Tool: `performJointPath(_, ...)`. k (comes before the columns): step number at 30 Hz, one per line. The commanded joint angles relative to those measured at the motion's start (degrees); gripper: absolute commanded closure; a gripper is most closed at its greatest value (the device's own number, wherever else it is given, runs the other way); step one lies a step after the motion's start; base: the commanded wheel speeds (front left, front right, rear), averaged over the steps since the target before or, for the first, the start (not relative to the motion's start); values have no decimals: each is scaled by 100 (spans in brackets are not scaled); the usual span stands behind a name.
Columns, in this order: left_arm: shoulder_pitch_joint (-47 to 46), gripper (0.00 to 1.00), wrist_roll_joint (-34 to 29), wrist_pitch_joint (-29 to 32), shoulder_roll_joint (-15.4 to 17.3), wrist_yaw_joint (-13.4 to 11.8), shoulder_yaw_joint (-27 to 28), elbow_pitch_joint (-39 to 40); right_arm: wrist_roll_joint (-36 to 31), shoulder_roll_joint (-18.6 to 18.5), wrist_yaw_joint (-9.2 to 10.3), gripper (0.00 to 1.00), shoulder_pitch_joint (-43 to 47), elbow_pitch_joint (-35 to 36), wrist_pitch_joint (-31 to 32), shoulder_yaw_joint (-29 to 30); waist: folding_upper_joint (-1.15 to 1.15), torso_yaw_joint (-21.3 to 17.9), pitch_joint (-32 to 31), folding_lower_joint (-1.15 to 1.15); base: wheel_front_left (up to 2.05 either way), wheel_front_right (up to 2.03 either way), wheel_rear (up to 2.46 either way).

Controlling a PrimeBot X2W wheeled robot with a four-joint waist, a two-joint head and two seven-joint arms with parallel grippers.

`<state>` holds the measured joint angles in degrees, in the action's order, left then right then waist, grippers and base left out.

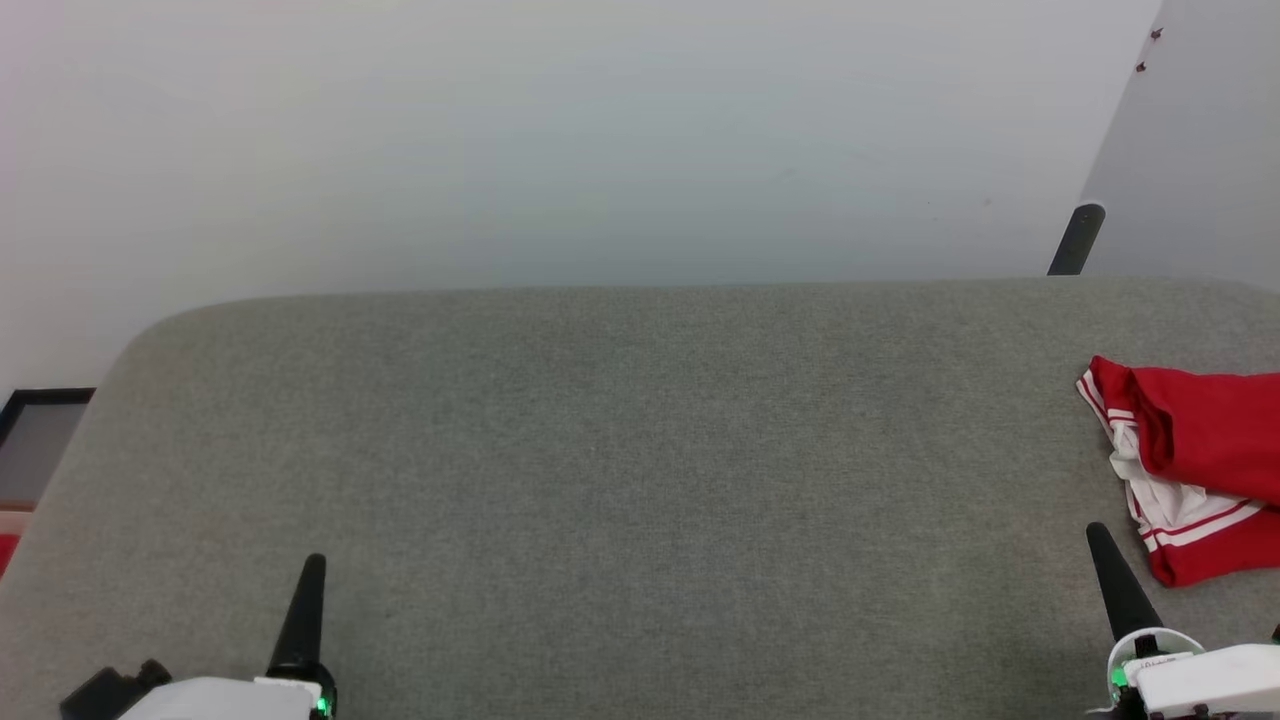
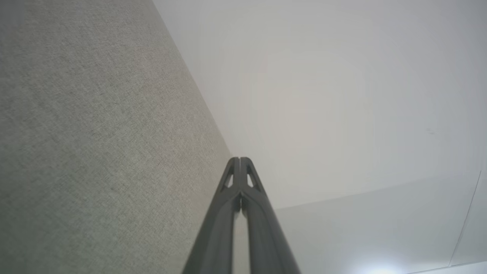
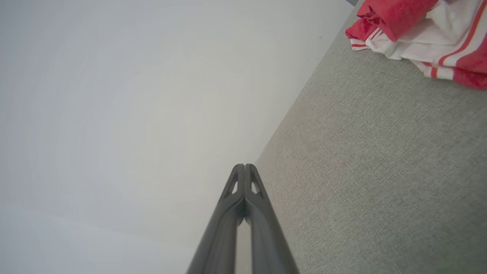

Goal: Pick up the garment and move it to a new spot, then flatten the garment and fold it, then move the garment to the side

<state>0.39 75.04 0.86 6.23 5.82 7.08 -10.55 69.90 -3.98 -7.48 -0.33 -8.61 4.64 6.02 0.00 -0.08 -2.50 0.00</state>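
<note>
Nearest, at the lower corners of the head view, the left end effector and the right end effector are held well above the near edge of the grey cloth-covered bench; each has its two dark fingers pressed together tip to tip with nothing between them; the wrist views show the same closed, empty fingers. Just beyond the right one, at the bench's right side and running out of frame, lies the garment; red body, white sleeve and red-and-white striped trim, loosely doubled over itself with rumpled edges rather than spread flat. To my eye that fits two stages; a heap waiting to be carried to a new spot, or a folded bundle already set aside; the pictures settle neither. No lettering on the shirt is turned up; a small mark on the right end effector's white housing is too small to read. Farthest, a dark post stands against the pale wall.
</note>
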Motion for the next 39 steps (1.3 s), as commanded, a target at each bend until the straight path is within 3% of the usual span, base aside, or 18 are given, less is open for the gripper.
performJointPath(1, -124, 100, 125, 38, 4, 57, 1, 4, 161, 7, -3, 100, -124, 0, 25, 18, 0, 1, 10, 0, 0, 0, 0)
performJointPath(39, -616, 100, 1481, 502, -292, 164, -46, -302, 1919, 103, -2, 100, -545, -471, 172, 52, 0, 7, 217, 0, 0, 0, 0)
